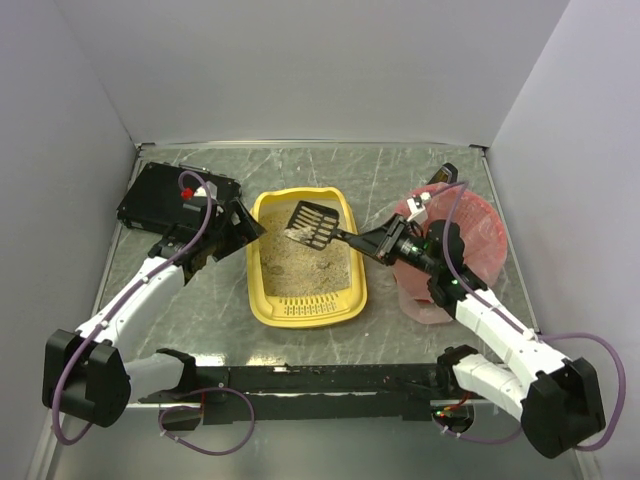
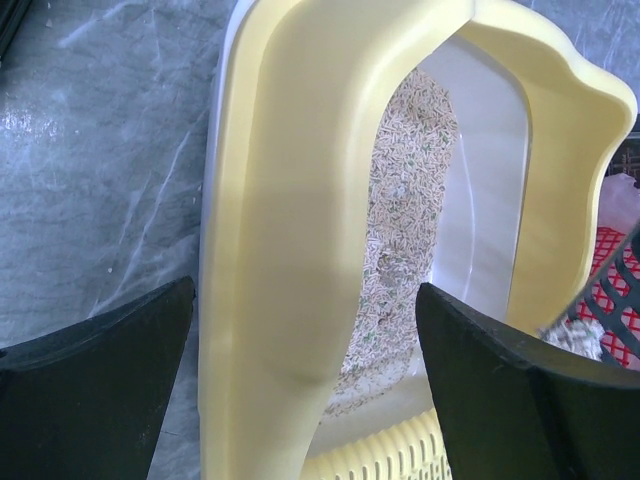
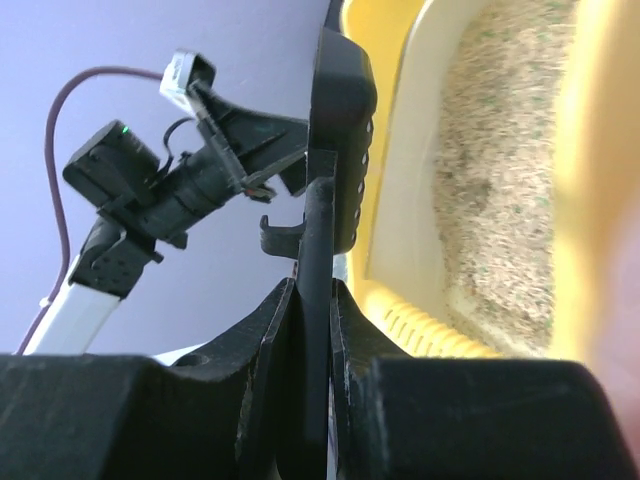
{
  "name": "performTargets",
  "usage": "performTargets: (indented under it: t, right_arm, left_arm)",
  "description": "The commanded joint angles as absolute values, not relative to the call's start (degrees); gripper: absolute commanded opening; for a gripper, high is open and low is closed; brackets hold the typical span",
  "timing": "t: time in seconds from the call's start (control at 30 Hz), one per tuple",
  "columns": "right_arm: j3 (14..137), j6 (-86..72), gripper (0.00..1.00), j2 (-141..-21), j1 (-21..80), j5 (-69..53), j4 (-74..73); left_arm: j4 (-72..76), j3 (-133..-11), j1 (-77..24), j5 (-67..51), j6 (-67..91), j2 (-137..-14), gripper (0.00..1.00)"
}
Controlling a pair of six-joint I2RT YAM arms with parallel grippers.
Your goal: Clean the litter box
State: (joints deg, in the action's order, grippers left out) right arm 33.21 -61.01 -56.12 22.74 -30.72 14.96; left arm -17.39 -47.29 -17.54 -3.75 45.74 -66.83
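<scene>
Where the two arm bases are bolted at the near edge of the table point(image 1: 200, 310), both arms reach forward toward its middle. The litter box point(image 1: 262, 300) lies at the centre of the table with its long axis running near to far and its slotted rim at the near end. Beige litter point(image 1: 300, 265) covers its floor.

The left gripper point(image 1: 245, 222) is at the box's left rim, toward the far-left corner of the box. Its jaws are spread wide, one finger outside the rim and one inside, and nothing is held. Whether they touch the rim cannot be determined.

The right gripper point(image 3: 312, 290) is clamped tight on the handle of a black slotted scoop point(image 1: 313, 222). The scoop's blade is over the far half of the box and carries some pale litter.

A pink-red bag-lined bin point(image 1: 480, 230) stands by the right edge of the table, behind the right arm. A flat black box point(image 1: 165, 200) lies at the far-left corner.
</scene>
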Motion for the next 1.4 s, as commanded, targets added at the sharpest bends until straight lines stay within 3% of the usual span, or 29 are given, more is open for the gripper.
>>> performTargets:
  t: [0.0,0.17,0.27,0.4,0.5,0.6,0.7,0.8,0.93,1.03,1.17,1.23,1.37]
  right_arm:
    - [31.38,-60.48,0.00,-52.64,20.92,-28.22,18.43]
    - [33.58,-60.83,0.00,-53.11,19.60,-33.66,16.37]
    - [34.36,-59.32,0.00,-52.72,19.95,-25.68,14.84]
    - [32.71,-68.62,0.00,-51.69,17.24,-34.18,18.82]
    - [31.54,-72.95,0.00,-49.74,16.43,-30.68,20.03]
    - [40.40,-72.34,0.00,-52.21,16.70,-36.37,11.20]
    - [40.62,-70.13,0.00,-49.49,13.89,-36.39,-1.04]
    - [39.54,-75.84,0.00,-50.88,16.51,-33.67,10.25]
    - [37.46,-78.47,0.00,-52.23,16.96,-41.83,10.54]
    - [36.64,-75.79,0.00,-51.23,16.96,-33.85,9.15]
    - [40.88,-71.63,0.00,-52.39,17.40,-38.07,1.77]
    - [38.51,-74.33,0.00,-52.29,17.49,-34.01,8.03]
    - [37.19,-73.57,0.00,-54.06,16.70,-43.95,8.71]
  left_arm:
    - [-15.03,-47.99,-17.49,-2.99,45.97,-65.83,0.97]
    - [-15.91,-49.22,-17.40,-3.34,45.79,-67.85,0.97]
    - [-14.68,-49.04,-17.40,-2.99,46.41,-68.38,0.97]
    - [-16.87,-50.71,-17.40,-3.52,45.53,-69.17,0.97]
    - [-15.74,-49.84,-17.40,-2.55,46.23,-68.38,0.97]
    - [-16.78,-50.80,-17.40,-3.43,45.62,-68.56,0.97]
    - [-16.35,-50.19,-17.40,-2.55,45.79,-68.12,0.97]
    - [-15.29,-50.27,-17.40,-3.77,46.05,-67.76,0.97]
    - [-17.40,-51.07,-17.40,-2.99,44.82,-67.68,0.97]
    - [-15.39,-49.66,-17.40,-3.51,46.05,-66.71,0.97]
    - [-16.52,-50.36,-17.40,-4.66,45.35,-67.24,0.97]
    - [-15.48,-49.84,-17.40,-3.61,45.88,-67.41,0.97]
    - [-17.13,-50.89,-17.40,-3.79,45.09,-67.94,0.97]
